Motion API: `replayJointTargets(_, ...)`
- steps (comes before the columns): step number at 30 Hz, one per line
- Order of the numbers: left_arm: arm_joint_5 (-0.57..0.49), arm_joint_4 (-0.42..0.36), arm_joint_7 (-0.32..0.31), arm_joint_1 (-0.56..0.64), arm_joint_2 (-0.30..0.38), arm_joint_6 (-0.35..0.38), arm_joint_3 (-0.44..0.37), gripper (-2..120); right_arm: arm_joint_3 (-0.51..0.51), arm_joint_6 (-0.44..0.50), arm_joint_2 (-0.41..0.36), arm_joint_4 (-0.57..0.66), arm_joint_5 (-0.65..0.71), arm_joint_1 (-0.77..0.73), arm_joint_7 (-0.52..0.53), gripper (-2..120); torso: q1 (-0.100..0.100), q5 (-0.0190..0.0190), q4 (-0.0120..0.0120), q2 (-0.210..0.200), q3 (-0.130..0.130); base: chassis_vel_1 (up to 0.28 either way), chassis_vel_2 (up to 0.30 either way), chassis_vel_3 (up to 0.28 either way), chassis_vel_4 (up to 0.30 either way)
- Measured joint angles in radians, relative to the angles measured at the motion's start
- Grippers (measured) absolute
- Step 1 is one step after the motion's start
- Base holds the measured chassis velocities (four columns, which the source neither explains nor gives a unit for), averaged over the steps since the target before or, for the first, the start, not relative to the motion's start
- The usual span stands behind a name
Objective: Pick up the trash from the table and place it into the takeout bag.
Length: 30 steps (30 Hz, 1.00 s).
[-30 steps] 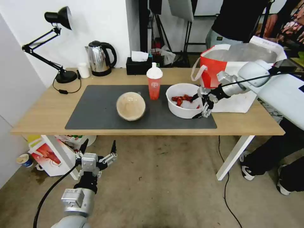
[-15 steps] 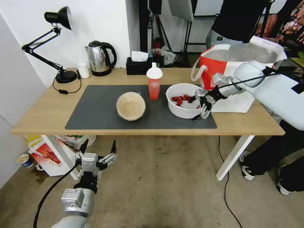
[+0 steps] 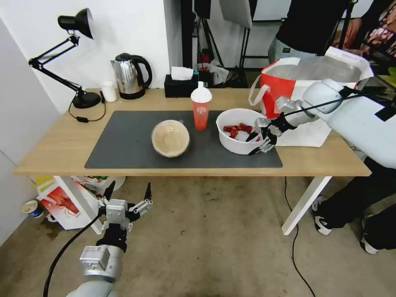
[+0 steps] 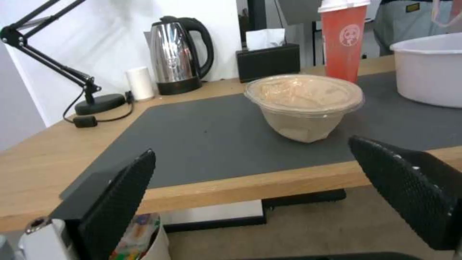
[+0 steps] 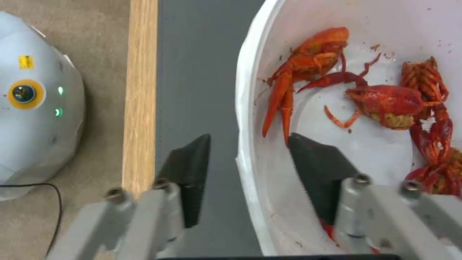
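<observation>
Now my right gripper has dropped astride the white bowl rim on the table, fingers apart (not yet clamped); left gripper idles open below.

Wood table, grey mat, kettle, lamp, takeout bag

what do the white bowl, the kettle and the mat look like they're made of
White bowl: probably thin plastic, smooth and slightly glossy, with a thin rim that the open right claw straddles. Kettle: polished steel body with mirror-like reflections, black plastic-looking handle and base. Mat: dark grey and matte, lying flat; perhaps felt or rubber, hard to tell.
</observation>
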Motion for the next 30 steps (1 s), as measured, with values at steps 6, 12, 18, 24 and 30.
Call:
replayJointTargets(6, 0.0, 0.0, 0.0, 0.0, 0.0, 0.0, 0.0, 100, -0.002, 0.0, 0.01, -0.004, -0.004, 0.002, -0.002, 24, 0.0, -0.0001, 0.0, 0.0, 0.0, 0.0, 0.0, 0.0, 0.0)
replayJointTargets(12, 0.0, 0.0, 0.0, 0.0, 0.0, 0.0, 0.0, 100, -0.005, 0.0, 0.016, -0.011, -0.01, 0.002, -0.004, 2, 0.0, -0.0001, 0.0001, 0.0, 0.0, 0.0, 0.0, 0.0, 0.0)
replayJointTargets(18, 0.0, 0.0, 0.0, 0.0, 0.0, 0.0, 0.0, 100, -0.016, 0.001, 0.02, -0.013, -0.009, 0.01, -0.006, 0, 0.0, 0.0, 0.0, 0.0, 0.0, 0.0, 0.0, 0.0, 0.0)
replayJointTargets(24, 0.0, 0.0, 0.0, 0.0, 0.0, 0.0, 0.0, 100, -0.024, 0.001, 0.02, -0.014, -0.007, 0.018, -0.008, 0, 0.0, 0.0, 0.0, 0.0, 0.0, 0.0, 0.0, 0.0, 0.0)
replayJointTargets(30, 0.0, 0.0, 0.0, 0.0, 0.0, 0.0, 0.0, 100, -0.023, 0.001, 0.02, -0.016, -0.005, 0.015, -0.011, 0, 0.0, 0.0, 0.0001, 0.0, 0.0, 0.0, 0.0, 0.0, 0.0)
